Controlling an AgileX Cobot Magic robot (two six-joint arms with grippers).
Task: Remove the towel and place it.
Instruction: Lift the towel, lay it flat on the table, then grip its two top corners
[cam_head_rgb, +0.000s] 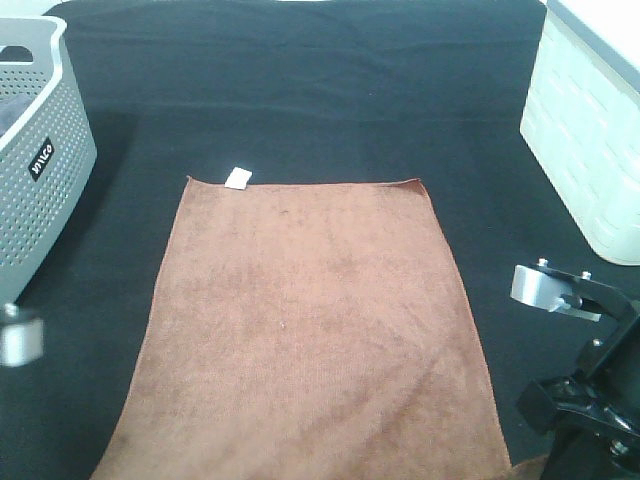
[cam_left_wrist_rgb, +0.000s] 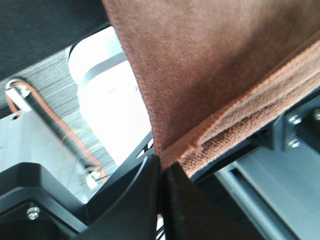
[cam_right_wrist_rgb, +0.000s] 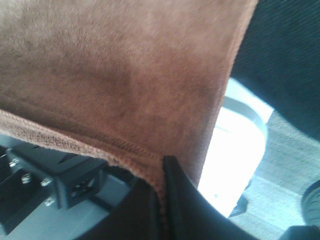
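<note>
The left fingers (cam_left_wrist_rgb: 132, 205) are pressed tip to tip on a stitched hem of the towel (cam_left_wrist_rgb: 210, 65), and the brown cloth rises out of the pinch. The right fingers (cam_right_wrist_rgb: 187, 200) likewise clamp a hemmed corner of the same cloth. In the high view we find the towel spread flat over the middle of the table (cam_head_rgb: 300, 90), which is covered in black cloth. Its near corners run out of the picture at the table's near edge, so we cannot see the fingers there. A small white tag (cam_head_rgb: 237, 178) sits on the towel's far hem, near its left corner. Part of the right arm (cam_head_rgb: 585, 390) stands at the table's near right corner, near the towel's right hem. A grey perforated basket (cam_head_rgb: 35, 170) rests at the far left corner and a white basket (cam_head_rgb: 590, 130) at the far right corner, both well apart from the towel.
</note>
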